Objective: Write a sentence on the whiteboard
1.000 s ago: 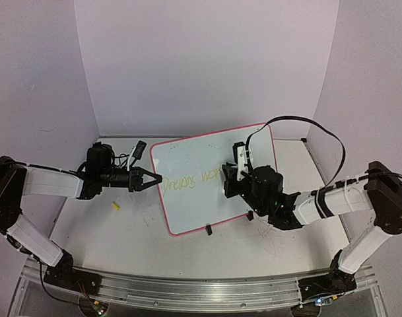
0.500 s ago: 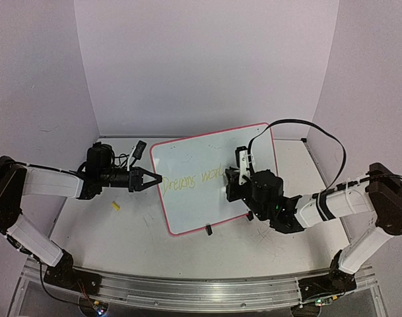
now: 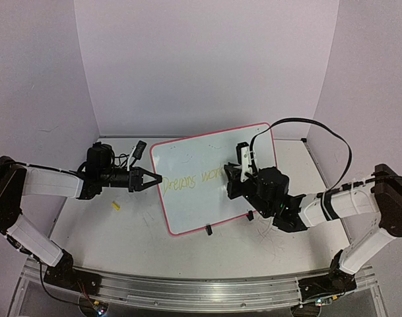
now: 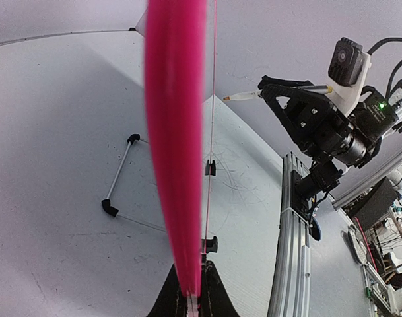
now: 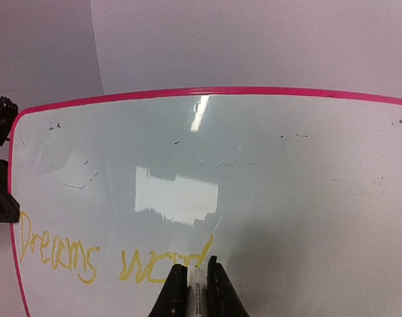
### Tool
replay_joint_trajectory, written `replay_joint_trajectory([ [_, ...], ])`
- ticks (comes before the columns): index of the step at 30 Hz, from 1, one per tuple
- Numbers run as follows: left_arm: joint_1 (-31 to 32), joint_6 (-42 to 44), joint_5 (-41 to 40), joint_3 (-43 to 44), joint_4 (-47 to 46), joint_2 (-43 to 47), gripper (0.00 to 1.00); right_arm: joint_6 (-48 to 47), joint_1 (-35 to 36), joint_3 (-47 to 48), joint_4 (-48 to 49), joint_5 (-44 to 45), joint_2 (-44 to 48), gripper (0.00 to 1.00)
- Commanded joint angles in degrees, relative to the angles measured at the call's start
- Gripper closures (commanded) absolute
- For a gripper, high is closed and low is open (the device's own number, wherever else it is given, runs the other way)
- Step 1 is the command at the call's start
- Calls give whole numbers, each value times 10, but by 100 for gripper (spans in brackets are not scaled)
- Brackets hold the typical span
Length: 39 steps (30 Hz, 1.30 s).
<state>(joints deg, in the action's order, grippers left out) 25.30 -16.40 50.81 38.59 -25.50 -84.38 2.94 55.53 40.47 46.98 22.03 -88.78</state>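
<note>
The whiteboard (image 3: 201,155) stands tilted on its black legs mid-table, pink rim all round. My left gripper (image 3: 158,178) is shut on its left edge; in the left wrist view that pink rim (image 4: 177,132) runs up from between the jaws of the gripper (image 4: 193,294). My right gripper (image 3: 231,176) is shut on a white marker (image 5: 197,294) whose tip touches the board (image 5: 286,198). The sentence (image 5: 88,254) reads "Dreams wor" in yellow, ending in a rising stroke at the tip. The left wrist view shows the marker (image 4: 243,96) from the side.
A small yellow piece (image 3: 115,206) lies on the table left of the board. A black object (image 3: 140,148) sits behind the board's upper right corner. A black stand foot (image 3: 208,230) juts out in front. A metal rail (image 3: 187,290) runs along the near edge.
My right gripper has slid a little to the right along the board, and the yellow line has grown by a stroke. The left gripper and the board have stayed put.
</note>
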Motion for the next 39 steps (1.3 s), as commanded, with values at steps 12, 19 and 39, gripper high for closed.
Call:
replay_joint_trajectory([
  [12,11,38,-13,10,6,8,100,-6,-11,48,15,4,-34,100],
  [19,11,39,-13,9,7,10,100,-6,-12,58,3,23,-48,100],
  [39,11,36,-16,11,8,11,100,9,-36,-27,34,-28,77,100],
])
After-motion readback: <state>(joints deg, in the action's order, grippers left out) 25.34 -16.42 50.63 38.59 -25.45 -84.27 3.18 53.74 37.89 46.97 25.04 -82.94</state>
